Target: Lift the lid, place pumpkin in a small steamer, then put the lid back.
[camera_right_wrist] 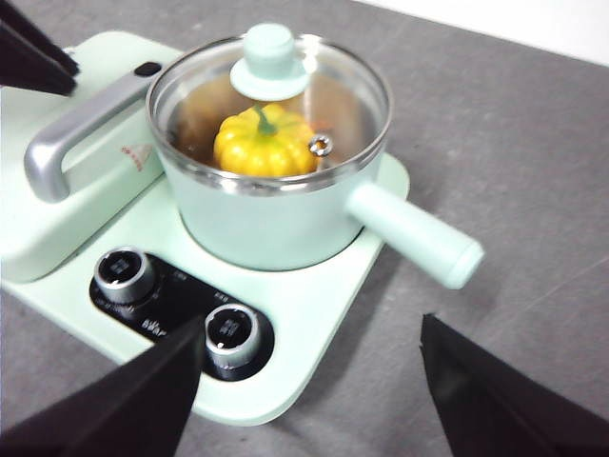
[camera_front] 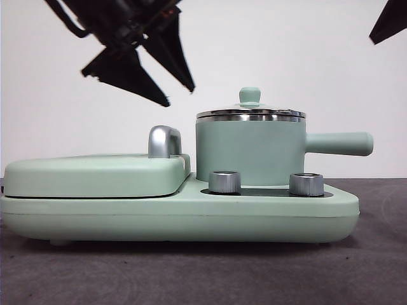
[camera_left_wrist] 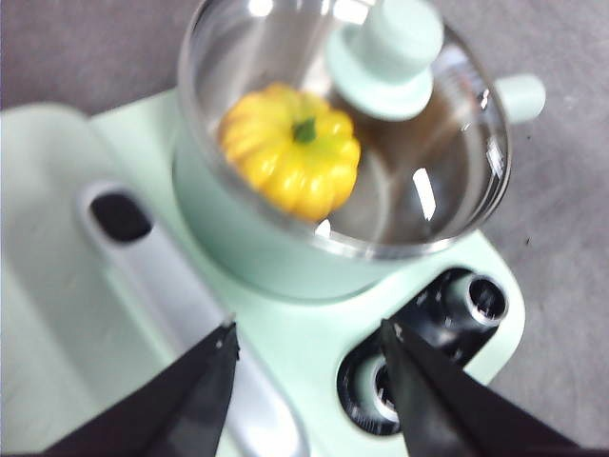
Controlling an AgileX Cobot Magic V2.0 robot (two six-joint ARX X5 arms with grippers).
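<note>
Pumpkin (camera_right_wrist: pixel 263 145), glossy yellow-orange, inside the small steamer (camera_front: pixel 249 152) at frame centre under the seated lid (camera_front: pixel 250 112), left gripper (camera_front: pixel 181 95) jaws apart at upper left, right gripper (camera_right_wrist: pixel 309 381) spread.

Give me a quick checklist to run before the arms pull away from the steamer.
1. Pumpkin inside the small steamer: ok, seen through the glass.
2. Lid back on the steamer: ok, its rim looks level in the front view.
3. Left gripper empty: ok, jaws open, apart from the lid and above the flat cover.
4. Right gripper empty: ok, jaws open, apart from the handle.
5. Steamer seated on the appliance base: ok, upright behind the two knobs.
</note>
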